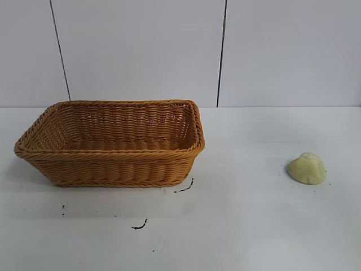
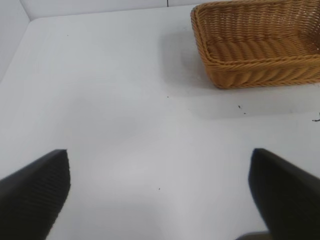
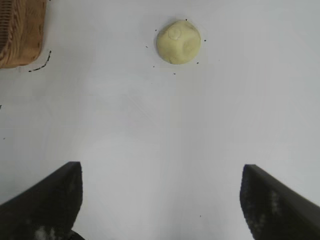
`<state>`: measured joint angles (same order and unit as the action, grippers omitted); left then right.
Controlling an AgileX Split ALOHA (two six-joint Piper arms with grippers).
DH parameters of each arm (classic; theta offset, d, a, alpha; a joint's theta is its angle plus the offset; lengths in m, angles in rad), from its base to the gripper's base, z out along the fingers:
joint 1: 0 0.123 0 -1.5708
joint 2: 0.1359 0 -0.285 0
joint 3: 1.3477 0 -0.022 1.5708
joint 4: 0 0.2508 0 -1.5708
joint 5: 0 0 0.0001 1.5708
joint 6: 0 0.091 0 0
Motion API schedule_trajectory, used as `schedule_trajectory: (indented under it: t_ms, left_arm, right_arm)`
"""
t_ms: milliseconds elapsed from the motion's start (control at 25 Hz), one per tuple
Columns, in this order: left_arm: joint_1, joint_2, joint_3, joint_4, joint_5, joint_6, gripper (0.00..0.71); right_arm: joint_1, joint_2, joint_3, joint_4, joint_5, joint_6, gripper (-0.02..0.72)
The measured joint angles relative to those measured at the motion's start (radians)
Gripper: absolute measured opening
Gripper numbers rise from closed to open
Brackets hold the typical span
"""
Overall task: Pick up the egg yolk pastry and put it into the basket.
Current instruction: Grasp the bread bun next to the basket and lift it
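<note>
Your egg yolk pastry (image 1: 307, 168) sits on the worktop (image 1: 254, 226) well apart from the basket (image 1: 113, 172), while both the left claw (image 2: 160, 192) and the right claw (image 3: 161, 200) gape wide, holding nothing.

A white table (image 1: 254, 226) carries the basket (image 1: 113, 169) at left. The egg yolk pastry (image 1: 307, 168) sits well apart at right. Small dark marks (image 1: 139, 226) dot the table.

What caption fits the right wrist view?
Open right gripper above the table, facing the egg yolk pastry.
</note>
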<state>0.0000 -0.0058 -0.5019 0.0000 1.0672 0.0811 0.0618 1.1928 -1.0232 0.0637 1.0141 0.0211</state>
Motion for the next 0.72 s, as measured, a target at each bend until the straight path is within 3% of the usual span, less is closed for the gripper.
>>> schedule_trajectory:
  t_ms: [720]
  left_arm:
    - [0.0, 0.0, 0.0, 0.0, 0.0, 0.0, 0.697]
  right_arm:
    - [0.0, 0.745, -0.454, 0.008, 0.003, -0.04, 0.614]
